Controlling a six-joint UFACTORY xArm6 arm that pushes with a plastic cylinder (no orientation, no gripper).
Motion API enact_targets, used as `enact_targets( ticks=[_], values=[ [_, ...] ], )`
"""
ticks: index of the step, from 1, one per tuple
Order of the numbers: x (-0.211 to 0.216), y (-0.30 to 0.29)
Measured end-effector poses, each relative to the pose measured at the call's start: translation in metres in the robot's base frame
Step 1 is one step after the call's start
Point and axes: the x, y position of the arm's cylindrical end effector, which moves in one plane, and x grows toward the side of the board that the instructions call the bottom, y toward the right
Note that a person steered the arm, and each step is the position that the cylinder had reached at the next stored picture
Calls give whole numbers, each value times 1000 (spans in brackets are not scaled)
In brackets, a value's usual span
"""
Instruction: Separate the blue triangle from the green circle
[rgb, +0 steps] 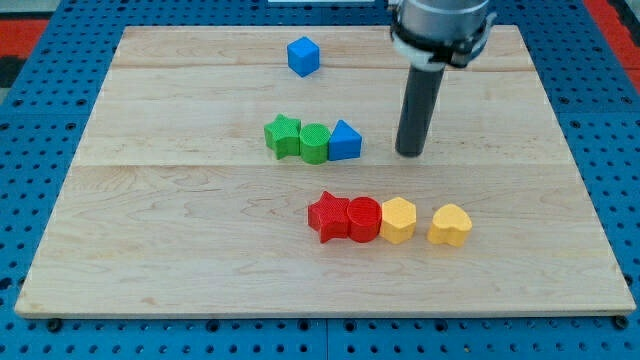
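Rod only, nothing grasped: tip (409, 153) just right of blue triangle (344, 141), which touches green circle (314, 143); light, rigid, slippery on bench (180, 240) — push flat side low.

The arm (441, 30) is cut off by the view's top edge, so only its lower housing and the rod show. The green circle (314, 143) hides the touching side of the green star (282, 135), and likewise the red circle (364, 219) covers part of the red star (329, 216) and the near side of the yellow hexagon (398, 219). The blue pegboard (40, 120) around the board runs out of the picture on every side.
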Motion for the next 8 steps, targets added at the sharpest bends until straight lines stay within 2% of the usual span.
enact_targets(
  ticks=[1, 2, 4, 6, 7, 8],
  values=[
    [8, -52],
    [-16, -81],
    [-102, -81],
    [-63, -68],
    [-55, -40],
    [-69, -20]
  ],
)
